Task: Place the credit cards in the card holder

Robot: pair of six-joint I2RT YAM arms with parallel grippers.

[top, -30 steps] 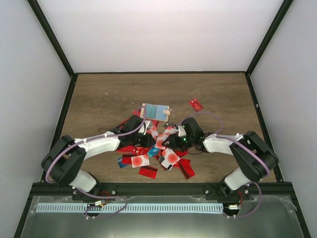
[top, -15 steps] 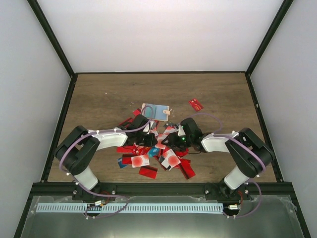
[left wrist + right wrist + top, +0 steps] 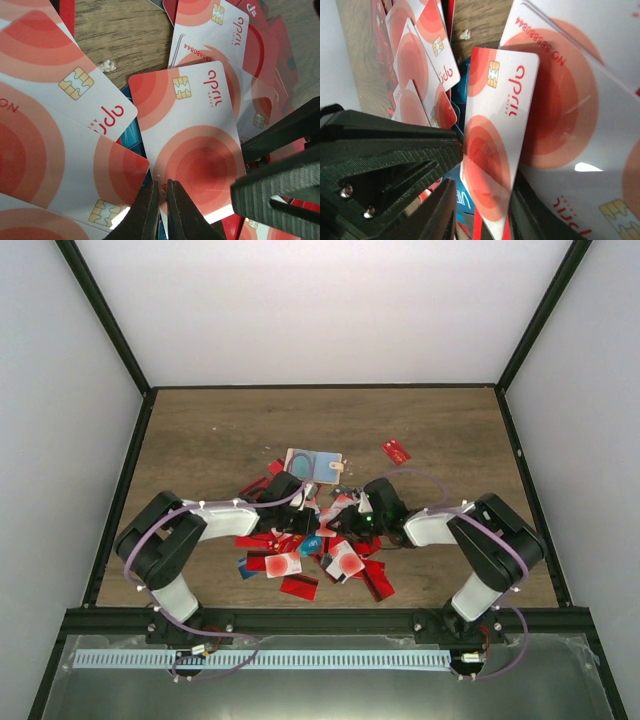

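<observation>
- Pinched shut just now, the left gripper (image 3: 162,192) has its two thin black fingers at the near edge of one thin white plastic credit card with red rings (image 3: 192,150). I cannot tell if the tips pinch the card or only press on it.
- Across from it, the right gripper (image 3: 484,202) has been closing too. Its black jaws stand one on each side of that same card, which tips up between them. I cannot tell if they grip it yet.
- This looks like the pick-up step. One card is being pulled out of the messy pile of red, white and teal credit cards (image 3: 300,562) so it can go to the holder.
- At the far side of the pile lies the flat light tan card holder (image 3: 292,462), on the brown wooden table (image 3: 200,440). It is near both grippers but not touching them, and it has not moved. Something teal shows on it, maybe a card already inside.
- One small red card (image 3: 396,451) lies alone to the right of the holder.
- On its side, the left arm (image 3: 215,520) has pulled its elbow in closer to its base than a second ago. It reaches low toward the middle.
- From the other side, the right arm (image 3: 430,528) has folded in a bit too, so both grippers meet nose to nose over the pile.
- Most cards are not in the holder, so the job looks far from done.
</observation>
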